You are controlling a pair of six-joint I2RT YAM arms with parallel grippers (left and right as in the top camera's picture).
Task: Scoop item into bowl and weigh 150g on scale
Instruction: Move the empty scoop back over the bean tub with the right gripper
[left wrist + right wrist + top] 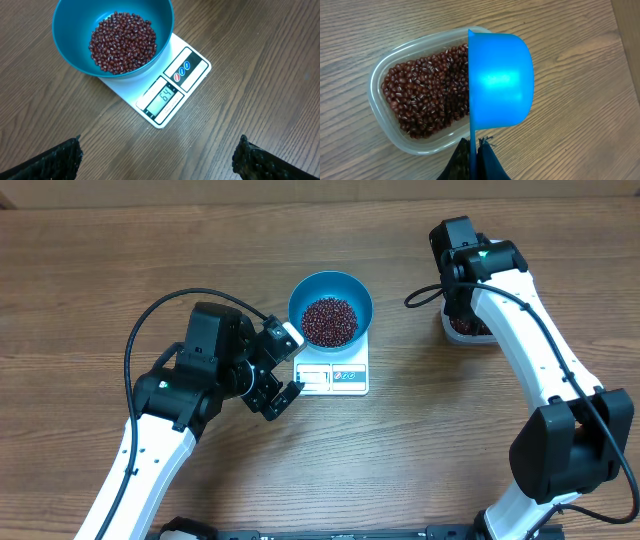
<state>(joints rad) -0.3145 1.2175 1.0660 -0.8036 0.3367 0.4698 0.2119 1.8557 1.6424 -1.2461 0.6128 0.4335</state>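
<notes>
Beans (329, 321) heaped in the teal bowl (299, 304), which rests on the far part of the white scale (335, 377). The scale's long axis runs far to near, with the display strip at the near end. Left claw (288, 367), jaws spread wide and empty, sits just left of the scale. Right claw (475, 156), far right, is clamped on a blue scoop (500, 80) turned on edge above a clear tub (377, 82) of beans.

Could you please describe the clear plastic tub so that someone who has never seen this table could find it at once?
Start at the white scale in the middle, carrying the teal bowl, then look right to where the right tool holds a blue scoop. Beneath it the tub sits on the table. Unlike the round, opaque bowl, it is a clear rounded rectangle; both hold red-brown beans.
</notes>
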